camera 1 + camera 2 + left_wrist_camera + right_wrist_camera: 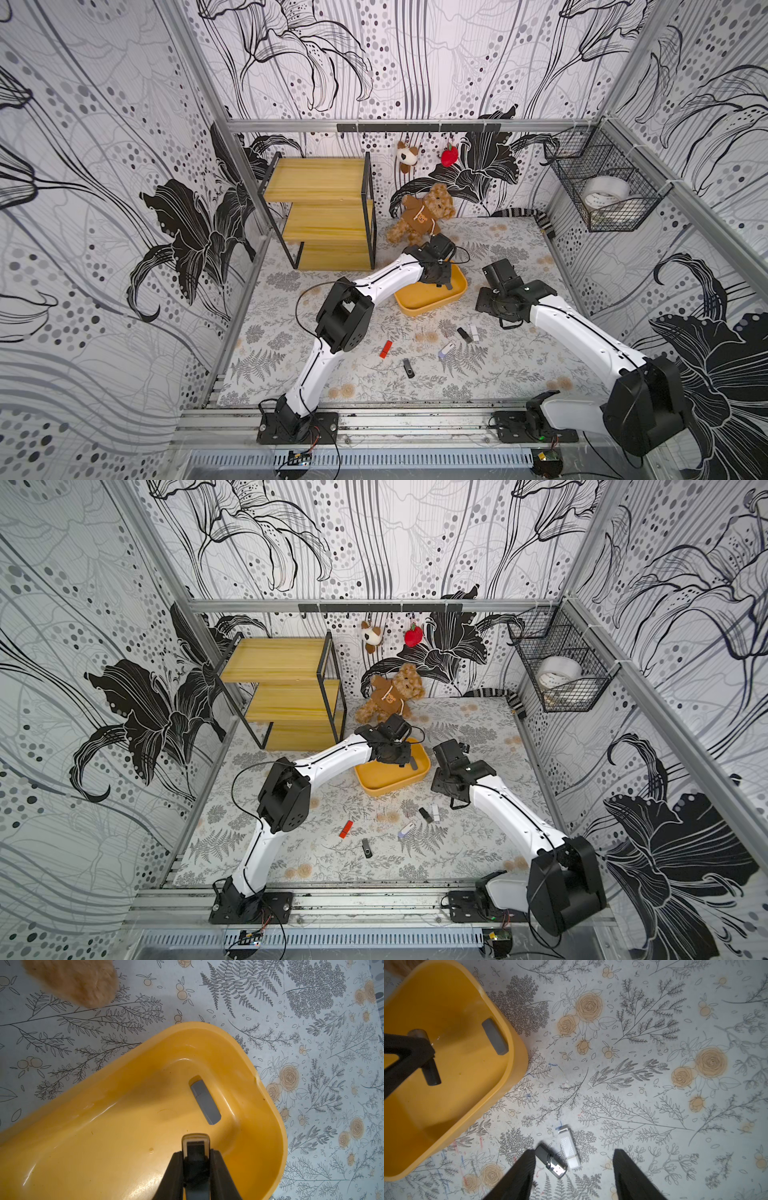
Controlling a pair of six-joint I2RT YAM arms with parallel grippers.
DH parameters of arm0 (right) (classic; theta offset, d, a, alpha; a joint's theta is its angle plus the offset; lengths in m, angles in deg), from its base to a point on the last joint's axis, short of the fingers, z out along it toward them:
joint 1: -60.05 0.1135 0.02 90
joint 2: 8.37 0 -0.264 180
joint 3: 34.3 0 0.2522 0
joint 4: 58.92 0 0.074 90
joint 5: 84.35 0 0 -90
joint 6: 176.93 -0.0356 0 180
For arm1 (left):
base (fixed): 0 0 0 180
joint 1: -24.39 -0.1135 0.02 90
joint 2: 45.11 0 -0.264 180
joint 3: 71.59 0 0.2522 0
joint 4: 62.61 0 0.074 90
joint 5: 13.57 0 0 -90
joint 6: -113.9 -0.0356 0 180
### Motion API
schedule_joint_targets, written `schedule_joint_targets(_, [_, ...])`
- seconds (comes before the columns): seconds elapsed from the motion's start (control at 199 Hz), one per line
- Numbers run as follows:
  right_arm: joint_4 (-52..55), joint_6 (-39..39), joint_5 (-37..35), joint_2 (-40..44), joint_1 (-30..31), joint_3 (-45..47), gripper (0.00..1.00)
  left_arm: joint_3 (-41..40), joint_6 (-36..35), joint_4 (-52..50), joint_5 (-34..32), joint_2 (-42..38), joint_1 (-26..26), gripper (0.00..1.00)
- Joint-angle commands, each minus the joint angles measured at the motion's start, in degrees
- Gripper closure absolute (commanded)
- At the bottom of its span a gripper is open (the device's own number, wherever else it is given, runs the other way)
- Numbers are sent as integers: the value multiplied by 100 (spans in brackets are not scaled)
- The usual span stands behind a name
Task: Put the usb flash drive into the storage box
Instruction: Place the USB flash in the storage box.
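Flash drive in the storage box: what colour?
Plain grey; the flash drive shows best in the left wrist view.

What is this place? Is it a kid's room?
Probably a robot practice booth, not a bedroom: two arms bolted to a rail, framed wallpaper panels, a teddy and flash drives laid out.

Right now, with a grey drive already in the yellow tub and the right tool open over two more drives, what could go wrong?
1. The black drive and white drive lie close together under the open right tool; closing could catch both or flick one away.
2. The shut left tool hangs over the storage box, so the arms might collide at the drop.
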Motion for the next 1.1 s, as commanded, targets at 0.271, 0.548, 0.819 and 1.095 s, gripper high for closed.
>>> schedule_joint_targets(0.271, [135,-65,-116,118,24,96,35,23,-483,18,-215,52,-129,100])
schedule_joint_targets(0.548, [176,-74,-79,52,24,4,34,-1089,-229,182,-570,-457,-377,100])
schedule_joint_targets(0.819, [-32,-92,54,-91,68,151,34,-1962,102,385,-634,-774,-449,100])
schedule_joint_targets(1.095, [-114,-60,159,-95,77,386,34,-2043,75,344,-798,-767,-438,100])
